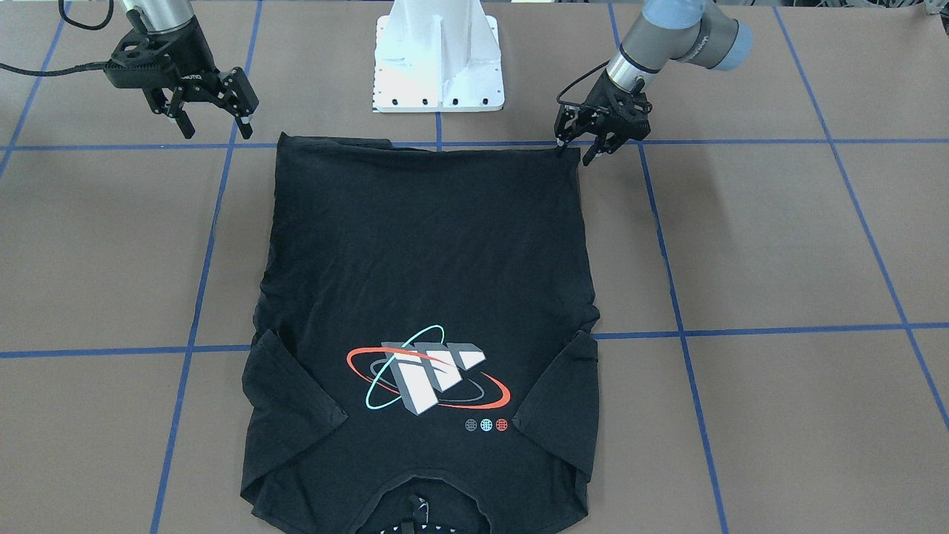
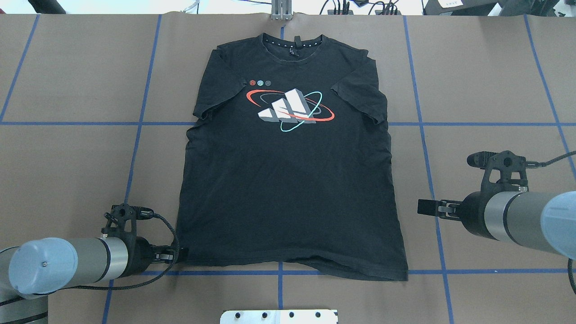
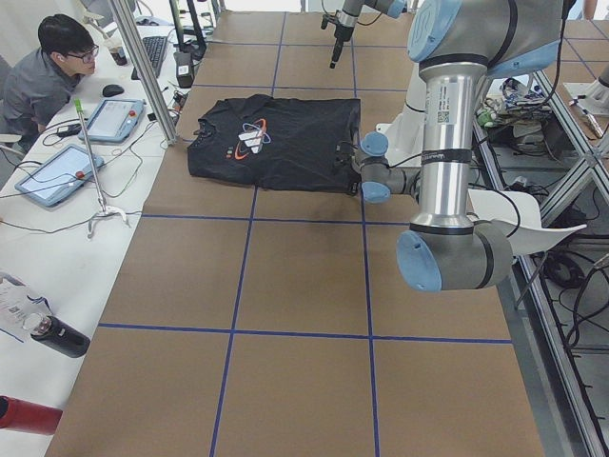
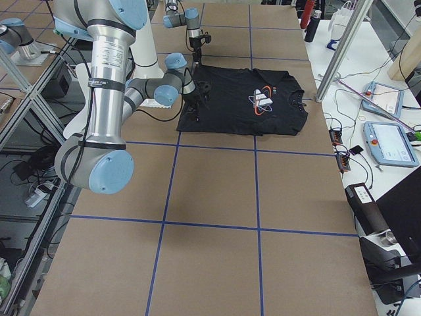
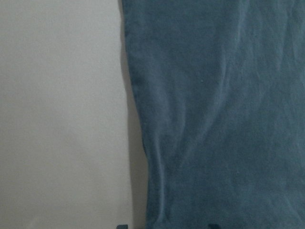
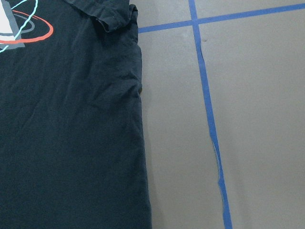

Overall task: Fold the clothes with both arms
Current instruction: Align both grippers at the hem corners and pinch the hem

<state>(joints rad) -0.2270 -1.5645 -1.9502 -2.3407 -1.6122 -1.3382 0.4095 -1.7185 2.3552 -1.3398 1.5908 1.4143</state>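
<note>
The black T-shirt [image 2: 288, 189] lies flat and print-up on the brown table, collar toward the far side and hem toward the robot's base. My left gripper [image 1: 574, 154] is low at the hem's left corner [image 2: 182, 258] and is open. In the left wrist view the cloth edge [image 5: 138, 119] runs between the two fingertips, which just show at the bottom. My right gripper [image 1: 215, 127] hangs open above the table, off the shirt's right side near the hem and clear of the cloth. The right wrist view shows the shirt's right edge and sleeve [image 6: 114, 19] from above.
The white base pedestal [image 1: 439, 59] stands just behind the hem. Blue tape lines [image 2: 423, 135] grid the table. A person [image 3: 48, 67] sits at a side desk with tablets [image 3: 57, 171] and bottles beyond a metal post [image 3: 143, 67].
</note>
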